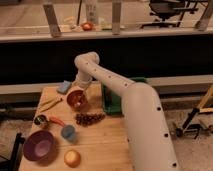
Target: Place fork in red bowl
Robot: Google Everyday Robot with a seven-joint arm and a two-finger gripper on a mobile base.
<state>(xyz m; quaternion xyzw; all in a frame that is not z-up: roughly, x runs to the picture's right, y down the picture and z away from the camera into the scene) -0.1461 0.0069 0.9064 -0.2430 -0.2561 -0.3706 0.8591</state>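
Note:
The red bowl [76, 100] sits on the wooden table [105, 142], left of centre, its orange-red inside facing the camera. My gripper [80, 90] hangs directly over the bowl's far rim, at the end of the white arm [125, 95] that reaches in from the lower right. Thin pale utensil-like pieces [50, 104] lie to the left of the bowl; I cannot tell whether one of them is the fork. I cannot make out anything held in the gripper.
A grape bunch [90, 118] lies just in front of the red bowl. A purple bowl [39, 146], an orange [72, 158], a blue cup [68, 132], a can [41, 120] and a blue sponge [64, 87] are nearby. A green rack [112, 100] stands behind the arm.

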